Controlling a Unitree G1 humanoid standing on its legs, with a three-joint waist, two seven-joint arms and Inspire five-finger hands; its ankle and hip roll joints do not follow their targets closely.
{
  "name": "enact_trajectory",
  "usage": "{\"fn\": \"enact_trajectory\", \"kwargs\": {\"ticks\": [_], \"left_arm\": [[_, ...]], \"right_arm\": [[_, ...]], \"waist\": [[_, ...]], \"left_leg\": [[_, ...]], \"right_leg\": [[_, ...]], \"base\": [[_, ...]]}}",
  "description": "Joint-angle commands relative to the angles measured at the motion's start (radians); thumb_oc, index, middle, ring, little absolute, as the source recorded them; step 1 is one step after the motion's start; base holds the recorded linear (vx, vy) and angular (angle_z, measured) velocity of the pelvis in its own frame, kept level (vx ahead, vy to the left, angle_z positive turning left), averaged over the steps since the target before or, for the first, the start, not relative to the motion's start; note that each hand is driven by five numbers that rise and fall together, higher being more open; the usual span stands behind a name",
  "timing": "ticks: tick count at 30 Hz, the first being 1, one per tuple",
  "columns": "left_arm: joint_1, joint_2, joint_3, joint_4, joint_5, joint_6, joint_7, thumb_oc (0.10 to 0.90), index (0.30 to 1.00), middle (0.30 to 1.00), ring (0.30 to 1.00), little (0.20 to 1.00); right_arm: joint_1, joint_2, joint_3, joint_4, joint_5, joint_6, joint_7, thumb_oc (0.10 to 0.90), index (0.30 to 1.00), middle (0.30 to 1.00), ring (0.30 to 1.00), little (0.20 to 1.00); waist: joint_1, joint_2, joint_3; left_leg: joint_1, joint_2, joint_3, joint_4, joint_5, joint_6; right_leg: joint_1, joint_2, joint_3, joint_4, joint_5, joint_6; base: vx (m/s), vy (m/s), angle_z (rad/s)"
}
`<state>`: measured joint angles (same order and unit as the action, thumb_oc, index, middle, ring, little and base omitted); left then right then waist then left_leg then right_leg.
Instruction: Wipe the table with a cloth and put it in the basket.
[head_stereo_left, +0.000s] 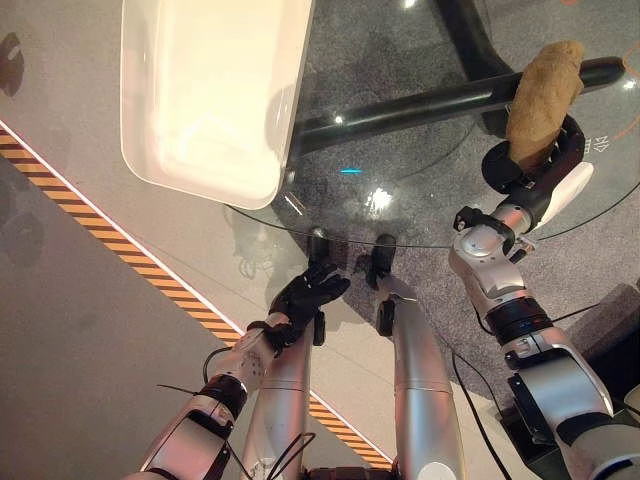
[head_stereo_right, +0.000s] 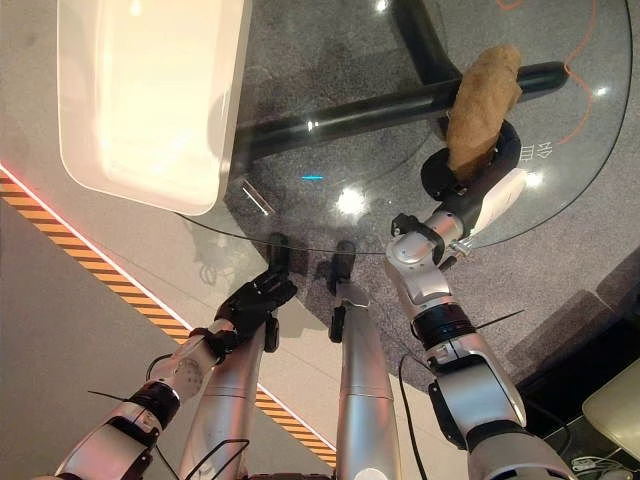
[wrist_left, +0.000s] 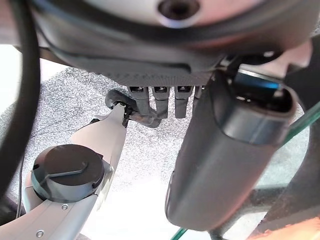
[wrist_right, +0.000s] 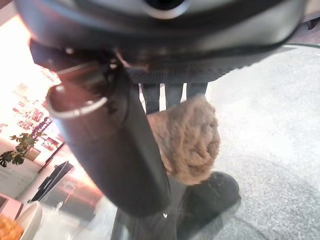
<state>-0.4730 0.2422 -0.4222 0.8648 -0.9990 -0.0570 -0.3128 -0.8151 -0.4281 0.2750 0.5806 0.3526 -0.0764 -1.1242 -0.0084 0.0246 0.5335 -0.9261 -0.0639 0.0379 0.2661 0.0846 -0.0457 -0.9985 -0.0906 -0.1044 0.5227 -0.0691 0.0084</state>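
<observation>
Cloth (head_stereo_left: 545, 92), a tan fuzzy bundle, sits bunched in the right hand (head_stereo_left: 535, 165), whose dark fingers and thumb curl round its lower end above the round glass worktop (head_stereo_left: 420, 215); the right wrist view shows the same brown wad (wrist_right: 187, 140) pinched against the thumb. White basket (head_stereo_left: 205, 90) rests on the worktop's left part, well apart from the cloth. Left hand (head_stereo_left: 305, 295) hangs below the glass edge, fingers loosely extended, holding nothing.
</observation>
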Motion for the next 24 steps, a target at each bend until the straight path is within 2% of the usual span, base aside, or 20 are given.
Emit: {"fn": "enact_trajectory", "kwargs": {"ticks": [1, 18, 24], "left_arm": [[0.092, -0.045, -0.058, 0.000, 0.014, 0.028, -0.004, 0.800, 0.900, 0.900, 0.900, 0.900], [0.096, -0.047, -0.054, -0.010, 0.004, 0.028, 0.013, 0.800, 0.900, 0.900, 0.900, 0.900], [0.099, -0.042, -0.062, -0.022, -0.005, 0.038, 0.012, 0.800, 0.900, 0.900, 0.900, 0.900]], "right_arm": [[0.040, -0.014, -0.002, -0.045, 0.016, -0.011, -0.021, 0.100, 0.300, 0.300, 0.300, 0.200], [0.039, -0.018, -0.009, -0.058, 0.001, -0.004, 0.008, 0.100, 0.300, 0.300, 0.300, 0.200], [0.018, -0.035, 0.001, -0.076, -0.011, -0.057, 0.081, 0.100, 0.300, 0.300, 0.300, 0.200]], "waist": [[-0.006, 0.035, -0.013], [0.001, 0.037, -0.013], [0.008, 0.041, -0.013]], "left_leg": [[-0.069, -0.013, -0.013, 0.206, -0.113, 0.030], [-0.082, -0.016, -0.012, 0.219, -0.122, 0.036], [-0.087, -0.020, -0.013, 0.224, -0.125, 0.036]], "right_leg": [[-0.001, 0.007, 0.028, -0.174, 0.170, 0.082], [-0.015, 0.002, 0.030, -0.159, 0.166, 0.087], [-0.021, -0.003, 0.027, -0.153, 0.169, 0.094]], "base": [[0.00, 0.000, 0.00], [0.00, 0.000, 0.00], [0.00, 0.018, 0.01]]}}
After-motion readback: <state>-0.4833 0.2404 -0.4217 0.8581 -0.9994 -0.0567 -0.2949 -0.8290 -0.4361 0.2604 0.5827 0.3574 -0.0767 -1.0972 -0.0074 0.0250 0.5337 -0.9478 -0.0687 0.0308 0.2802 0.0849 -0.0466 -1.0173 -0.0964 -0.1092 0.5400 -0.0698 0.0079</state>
